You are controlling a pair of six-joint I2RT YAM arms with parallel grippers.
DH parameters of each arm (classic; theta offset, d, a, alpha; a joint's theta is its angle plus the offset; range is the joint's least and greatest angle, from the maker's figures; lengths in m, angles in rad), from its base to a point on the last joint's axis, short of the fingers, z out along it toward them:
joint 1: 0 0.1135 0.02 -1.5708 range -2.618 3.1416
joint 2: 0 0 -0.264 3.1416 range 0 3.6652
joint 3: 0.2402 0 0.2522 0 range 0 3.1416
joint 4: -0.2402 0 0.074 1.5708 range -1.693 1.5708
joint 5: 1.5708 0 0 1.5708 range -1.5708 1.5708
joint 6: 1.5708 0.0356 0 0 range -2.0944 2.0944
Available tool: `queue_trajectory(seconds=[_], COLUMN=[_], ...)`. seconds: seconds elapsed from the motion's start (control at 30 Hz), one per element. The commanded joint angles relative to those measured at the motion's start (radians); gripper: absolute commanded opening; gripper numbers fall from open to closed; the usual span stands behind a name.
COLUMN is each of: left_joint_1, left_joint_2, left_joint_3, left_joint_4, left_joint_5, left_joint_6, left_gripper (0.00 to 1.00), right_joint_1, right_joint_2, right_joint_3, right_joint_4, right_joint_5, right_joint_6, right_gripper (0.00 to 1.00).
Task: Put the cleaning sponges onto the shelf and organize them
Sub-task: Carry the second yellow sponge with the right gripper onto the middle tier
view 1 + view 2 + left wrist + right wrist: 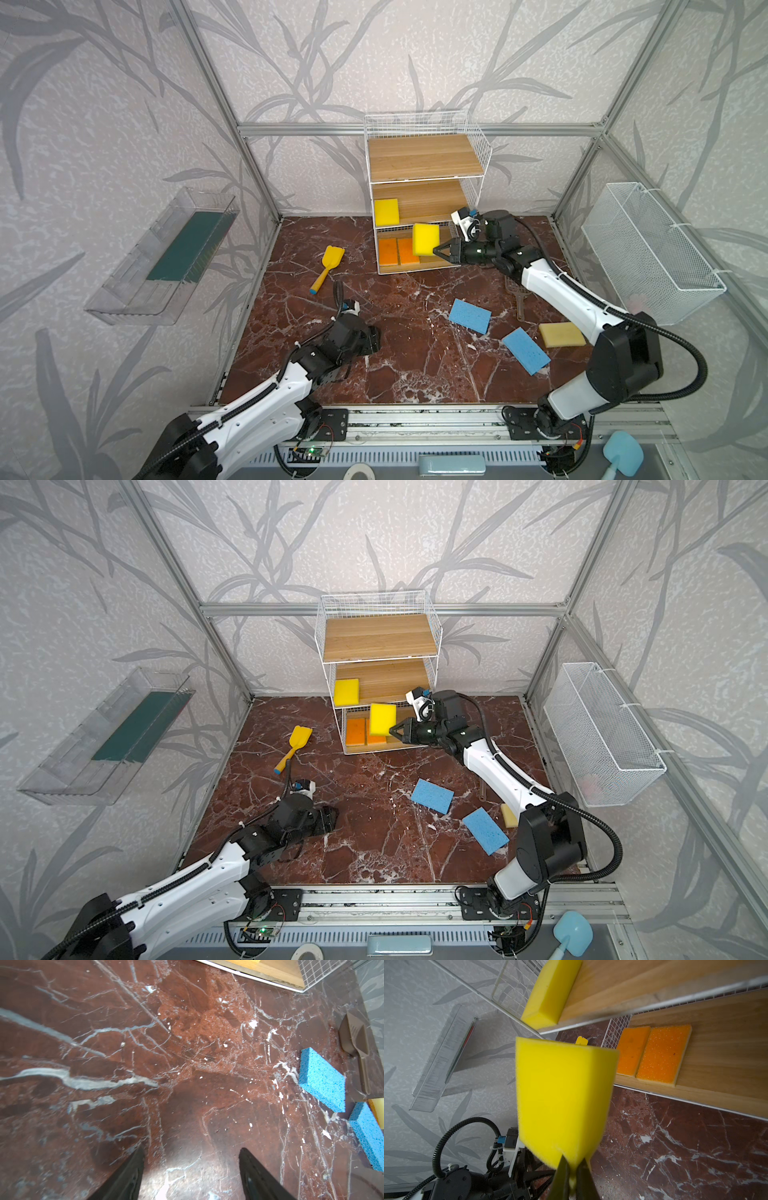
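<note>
Right wrist view is showing me the right gripper [572, 1164] squeezing tight on the near end of a thick yellow sponge [562, 1101], hanging just before the front edge of the shelf [424, 158] at 12 o'clock on the marble table [395, 374]. A second yellow sponge [386, 212] is lying at the middle tier's 9 o'clock end with bare wood running toward 3, two orange sponges [388, 251] sitting side by side below. My left gripper [191, 1149] is hovering near 8 o'clock with jaws spread wide and nothing between them, two blue sponges [470, 316] and a beige-faced sponge [561, 334] lying loose around 4 o'clock.
</note>
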Motion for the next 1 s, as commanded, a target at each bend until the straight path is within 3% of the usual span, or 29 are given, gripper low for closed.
queue_trajectory(seconds=[0.0,0.97], left_joint_1=[-0.001,0.002], left_joint_2=[-0.022,0.054], left_joint_3=[-0.007,0.051], left_joint_4=[-0.052,-0.062], left_joint_5=[-0.038,-0.047], left_joint_6=[-0.012,0.039], left_gripper=[0.73,0.74], right_joint_1=[-0.011,-0.068], right_joint_2=[0.029,0.286], right_joint_3=[0.072,0.427], right_joint_4=[-0.031,-0.081], right_joint_5=[-0.03,-0.122], right_joint_6=[0.012,0.084], right_gripper=[0.1,0.12])
